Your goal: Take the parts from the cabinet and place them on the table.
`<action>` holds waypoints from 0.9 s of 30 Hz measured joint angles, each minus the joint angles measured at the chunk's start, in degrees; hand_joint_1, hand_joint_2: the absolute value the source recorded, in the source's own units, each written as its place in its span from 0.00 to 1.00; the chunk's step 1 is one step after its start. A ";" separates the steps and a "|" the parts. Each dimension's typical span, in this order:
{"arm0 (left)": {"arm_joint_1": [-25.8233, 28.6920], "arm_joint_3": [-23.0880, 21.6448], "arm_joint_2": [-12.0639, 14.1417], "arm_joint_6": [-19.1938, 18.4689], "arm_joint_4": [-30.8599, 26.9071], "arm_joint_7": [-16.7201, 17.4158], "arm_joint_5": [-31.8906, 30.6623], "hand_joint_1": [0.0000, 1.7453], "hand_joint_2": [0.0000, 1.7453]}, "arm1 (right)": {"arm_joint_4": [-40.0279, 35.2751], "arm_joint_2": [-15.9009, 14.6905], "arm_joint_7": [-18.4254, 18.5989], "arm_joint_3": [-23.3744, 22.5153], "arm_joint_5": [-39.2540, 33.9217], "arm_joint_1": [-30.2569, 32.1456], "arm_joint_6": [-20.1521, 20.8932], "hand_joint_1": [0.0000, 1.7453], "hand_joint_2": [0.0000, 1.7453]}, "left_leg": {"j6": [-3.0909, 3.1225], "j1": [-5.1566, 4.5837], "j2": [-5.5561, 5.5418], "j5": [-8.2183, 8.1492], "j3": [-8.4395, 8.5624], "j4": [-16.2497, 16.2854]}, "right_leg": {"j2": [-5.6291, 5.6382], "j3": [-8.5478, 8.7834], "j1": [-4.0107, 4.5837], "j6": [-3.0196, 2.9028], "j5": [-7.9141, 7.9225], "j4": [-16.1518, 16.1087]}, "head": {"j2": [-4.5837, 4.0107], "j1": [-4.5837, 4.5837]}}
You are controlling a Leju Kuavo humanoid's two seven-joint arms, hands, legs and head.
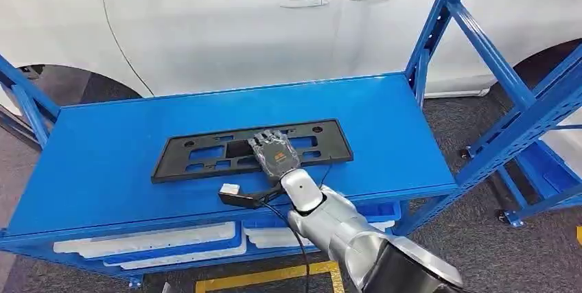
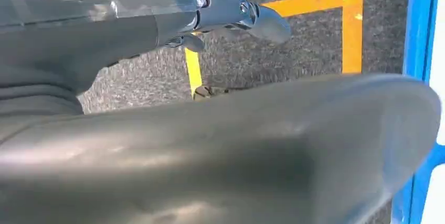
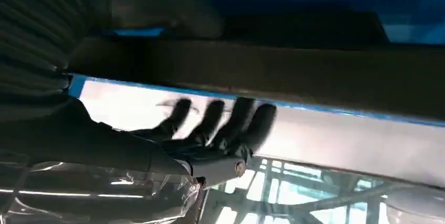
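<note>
A long black plastic part (image 1: pixel 199 156) with several cut-outs is held above the blue table top (image 1: pixel 103 162), near its middle. My right hand (image 1: pixel 273 152) grips the part's middle, palm down, fingers stretched forward and apart. In the right wrist view the fingers (image 3: pixel 231 121) stand straight and spread just above the dark part (image 3: pixel 294 69), which is gripped between them and the thumb. My left hand (image 2: pixel 236 156) hangs low over the floor as a large blurred grey shape; how its fingers lie cannot be made out.
A white car (image 1: pixel 226 25) stands right behind the table. Blue rack uprights (image 1: pixel 439 25) rise at the right. Below the top, white parts (image 1: pixel 144 241) lie in blue trays. Yellow tape (image 1: pixel 268 278) marks the grey floor in front.
</note>
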 joint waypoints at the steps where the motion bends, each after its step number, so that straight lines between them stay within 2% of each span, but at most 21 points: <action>1: -0.14 -0.02 0.02 -0.04 0.02 0.00 -0.02 0.00 0.00 | -0.02 0.00 -0.04 -0.13 0.02 -0.01 -0.04 1.00 1.00 | 0.23 0.00 0.04 3.04 2.52 -5.52 | 0.05 0.28 0.00 0.18 -0.19 0.06 | 0.00 0.00; 2: -0.31 -0.09 0.02 -0.11 0.02 0.00 -0.07 0.00 0.00 | -0.02 0.00 -0.15 -0.28 0.04 -0.04 -0.09 1.00 1.00 | 0.55 -0.01 0.15 4.61 4.38 -10.04 | 0.06 0.45 0.03 0.44 -0.40 0.10 | 0.00 0.02; 3: -0.55 -0.22 0.02 -0.24 0.00 -0.15 -0.09 0.00 0.00 | -0.02 0.00 -0.26 -0.48 0.22 -0.10 -0.17 1.00 1.00 | 0.81 -0.49 0.08 3.77 5.08 -10.96 | 0.08 0.35 0.45 0.74 -0.52 0.28 | 0.00 0.02; 4: -0.74 -0.31 0.00 -0.28 0.02 -0.26 -0.11 0.00 0.00 | -0.02 -0.02 -0.26 -0.70 0.31 -0.12 -0.28 1.00 1.00 | 1.39 -0.47 0.12 3.64 5.20 -11.17 | 0.09 0.14 0.45 1.00 -0.49 0.34 | 0.00 0.07; 6: -0.63 -0.46 0.00 -0.39 0.02 -0.53 -0.11 0.00 0.00 | -0.02 -0.09 -0.59 -1.09 0.79 -0.09 -0.68 1.00 1.00 | 2.02 -0.68 0.01 3.55 5.07 -11.09 | 0.01 0.26 0.26 1.64 -0.44 0.13 | 0.00 0.09; 7: -0.65 -0.59 -0.09 -0.44 0.02 -0.66 -0.11 0.00 0.00 | -0.04 -0.09 -0.83 -1.33 1.12 -0.13 -0.83 1.00 1.00 | 2.53 -0.26 0.05 3.84 5.34 -11.63 | 0.01 0.32 0.51 2.05 -0.65 0.24 | 0.00 0.07; 8: -0.71 -0.81 -0.22 -0.50 0.04 -0.79 -0.11 0.00 0.00 | -0.04 -0.11 -0.94 -1.57 1.25 -0.15 -0.85 1.00 1.00 | 2.84 -0.16 0.14 3.99 5.55 -11.84 | -0.04 0.07 0.24 2.30 -1.43 1.26 | 0.00 0.09; 9: -0.76 -0.94 -0.22 -0.55 0.04 -0.90 -0.11 0.00 0.00 | -0.04 -0.11 -1.09 -1.79 1.44 -0.16 -0.98 1.00 1.00 | 3.20 -0.16 0.19 3.97 5.55 -11.86 | -0.14 -1.38 0.21 2.45 -3.41 4.26 | 0.00 0.31; 11: -0.89 -1.03 -0.22 -0.55 0.04 -1.22 -0.09 0.00 0.00 | -0.07 -0.11 -1.38 -2.36 2.08 0.06 -1.18 1.00 1.00 | 3.47 -0.31 0.19 3.90 5.54 -11.85 | -0.18 -5.86 -0.04 2.75 -7.70 13.59 | 0.00 0.28; 12: -0.80 -1.05 -0.22 -0.55 0.04 -1.57 -0.09 0.00 0.00 | -0.07 -0.15 -1.42 -2.77 2.32 0.32 -1.40 1.00 1.00 | 3.54 -0.37 0.17 3.85 5.56 -11.82 | -0.20 -8.22 -0.09 2.85 -8.97 18.14 | 0.00 0.33; 13: -0.71 -1.07 -0.22 -0.55 0.04 -1.90 -0.07 0.00 0.00 | -0.07 -0.15 -1.49 -3.04 2.43 0.47 -1.66 1.00 1.00 | 3.56 -0.39 0.11 3.81 5.62 -11.79 | -0.23 -9.06 -0.14 2.88 -8.59 19.28 | 0.00 0.31; 14: -0.69 -1.11 -0.22 -0.55 0.04 -2.18 -0.07 0.00 0.00 | -0.09 -0.15 -1.61 -3.19 2.49 0.49 -1.81 1.00 1.00 | 3.51 -0.41 0.02 3.72 5.74 -11.74 | -0.26 -8.43 -0.14 2.78 -6.99 17.53 | 0.00 0.31; 15: -0.65 -1.16 -0.28 -0.59 0.04 -2.76 -0.07 0.00 0.00 | -0.26 -0.13 -1.86 -3.34 2.54 0.49 -1.92 1.00 1.00 | 3.38 -0.41 -0.07 3.59 5.87 -11.66 | -0.27 -6.60 -0.13 2.58 -4.52 13.56 | 0.00 0.31; 16: -0.66 -1.22 -0.35 -0.74 0.04 -3.54 -0.07 0.00 0.00 | -0.52 -0.13 -1.97 -3.73 2.54 0.48 -2.03 1.00 1.00 | 3.28 -0.43 -0.15 3.36 6.07 -11.52 | -0.27 -3.71 -0.10 2.23 -1.41 7.49 | 0.00 0.31; 17: -0.65 -1.27 -0.46 -0.79 0.04 -4.35 -0.07 0.00 1.00 | -0.70 -0.13 -2.03 -4.13 2.47 0.48 -2.27 1.00 1.00 | 3.08 -0.44 -0.21 3.14 6.13 -11.39 | -0.27 -1.26 -0.02 1.77 0.65 2.30 | 0.00 0.33; 18: -0.66 -1.31 -0.52 -0.87 0.04 -5.26 -0.07 0.00 1.00 | -0.92 -0.13 -2.23 -4.54 2.32 0.41 -2.82 1.00 1.00 | 2.78 -0.84 -0.22 2.96 5.93 -11.13 | -0.28 -0.62 0.26 1.63 -0.24 0.97 | 0.00 0.26; 21: -0.51 -1.38 -0.52 -1.01 0.04 -6.80 -0.04 0.00 1.00 | -1.73 -0.11 -3.83 -6.01 1.75 0.47 -4.94 1.00 1.00 | 1.89 -0.59 -0.16 2.96 5.90 -11.34 | -0.12 -0.91 0.54 1.15 -0.09 0.88 | 0.00 0.26; 23: -0.52 -1.51 -0.44 -1.14 0.04 -7.28 0.02 0.00 1.00 | -2.69 -0.04 -4.90 -7.52 1.29 0.40 -6.36 1.00 1.00 | 1.24 -0.37 -0.08 2.27 5.84 -10.75 | -0.25 -0.37 0.05 0.44 0.32 -0.05 | 0.00 0.28; 24: -0.57 -1.57 -0.44 -1.16 0.04 -7.37 0.09 0.00 1.00 | -3.26 -0.02 -5.68 -8.33 0.76 0.28 -7.22 1.00 1.00 | 0.99 -0.46 -0.08 0.72 4.94 -8.58 | -0.29 -0.24 -0.08 0.16 0.27 -0.14 | 0.00 0.11; 26: -0.55 -1.62 -0.46 -0.92 0.04 -7.41 0.22 0.00 1.00 | -4.77 0.00 -7.14 -9.77 -0.13 0.31 -8.61 1.00 1.00 | 0.45 -0.24 -0.07 -3.63 0.74 0.24 | -0.32 -0.24 -0.06 -0.05 0.20 -0.13 | 0.00 0.15; 27: -0.42 -1.62 -0.46 -0.68 0.04 -7.41 0.44 0.00 1.00 | -5.82 0.00 -8.03 -10.63 -0.57 0.52 -8.72 1.00 1.00 | 0.23 -0.18 -0.07 -5.16 -1.39 4.50 | -0.31 -0.25 -0.01 -0.12 0.15 -0.11 | 0.00 0.15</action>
